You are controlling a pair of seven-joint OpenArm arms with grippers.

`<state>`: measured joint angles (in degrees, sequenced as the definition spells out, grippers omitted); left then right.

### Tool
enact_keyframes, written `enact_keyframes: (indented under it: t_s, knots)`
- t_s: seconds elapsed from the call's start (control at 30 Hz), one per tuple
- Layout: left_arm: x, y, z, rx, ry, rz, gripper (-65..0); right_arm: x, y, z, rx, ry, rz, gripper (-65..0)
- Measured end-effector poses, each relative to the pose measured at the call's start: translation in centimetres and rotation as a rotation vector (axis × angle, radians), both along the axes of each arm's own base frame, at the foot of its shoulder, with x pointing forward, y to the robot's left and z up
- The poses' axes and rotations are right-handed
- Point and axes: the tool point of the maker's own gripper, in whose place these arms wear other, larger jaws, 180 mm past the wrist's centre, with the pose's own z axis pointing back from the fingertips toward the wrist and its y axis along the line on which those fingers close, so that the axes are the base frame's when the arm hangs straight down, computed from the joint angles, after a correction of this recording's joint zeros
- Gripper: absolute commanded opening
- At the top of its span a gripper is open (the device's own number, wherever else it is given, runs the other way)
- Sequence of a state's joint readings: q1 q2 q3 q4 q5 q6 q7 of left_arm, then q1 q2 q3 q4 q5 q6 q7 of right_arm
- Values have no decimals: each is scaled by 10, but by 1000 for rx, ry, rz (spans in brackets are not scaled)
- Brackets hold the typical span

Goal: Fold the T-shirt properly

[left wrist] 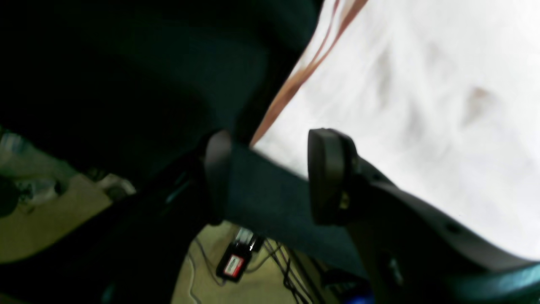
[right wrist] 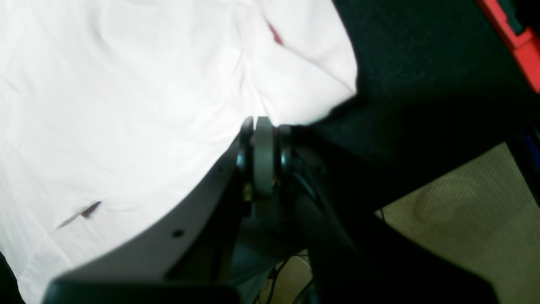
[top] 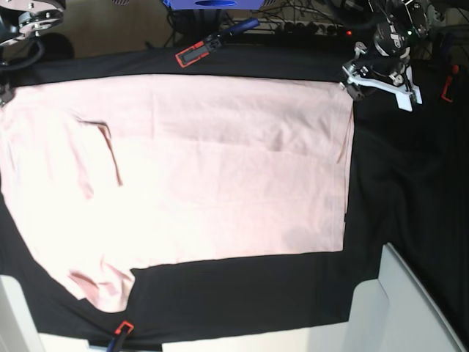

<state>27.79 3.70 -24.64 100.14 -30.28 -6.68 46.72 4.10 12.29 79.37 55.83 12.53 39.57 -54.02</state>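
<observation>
The pale pink T-shirt (top: 220, 169) lies spread flat on the black table cloth (top: 410, 183), one sleeve at the lower left. In the right wrist view my right gripper (right wrist: 263, 122) is shut, its fingertips meeting right at the T-shirt (right wrist: 126, 105) edge and apparently pinching the fabric. My left gripper (left wrist: 270, 169) stands open at the T-shirt (left wrist: 400, 105) corner, with that corner between its fingers (left wrist: 329, 173). In the base view the left gripper (top: 355, 81) is at the shirt's top right corner. The right arm (top: 29, 18) is at the top left.
Red-and-black clamps (top: 194, 53) (top: 121, 328) hold the cloth at the table's far and near edges, and another red clamp (top: 447, 92) is at the right. A white panel (top: 410, 308) stands at the bottom right. Cables (left wrist: 287, 270) lie on the floor below the table edge.
</observation>
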Motion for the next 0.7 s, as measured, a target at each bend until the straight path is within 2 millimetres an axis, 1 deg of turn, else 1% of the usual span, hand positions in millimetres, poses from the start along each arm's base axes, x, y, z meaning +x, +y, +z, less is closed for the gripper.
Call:
enact_keyframes:
  t_s: [0.17,0.23,0.43,0.5,0.57,0.63,0.7]
  knots:
    - [-20,-2,-9,-11,44,7,-353,-4,0,-1,-1,1,-2,-650]
    - [-23,-1,-12,-12,56,10,-353,-7,0,-1,0,8,-2,-650]
    - [-19,-3,-20,-31,58,22,-353,-7,0,-2,-1,9,-2,-650]
    - [-20,-4,-27,-43,70,29,-353,-8,0,-2,-1,9,-2,-650]
    - [-16,-4,-33,-52,65,39,-353,-8,-1,-2,-1,9,-2,-650]
    - [-8,-2,-33,-44,30,48,-353,-8,0,-2,-1,9,-2,-650]
    - [-7,-1,-34,-39,20,54,-353,-8,-1,-2,-1,9,-2,-650]
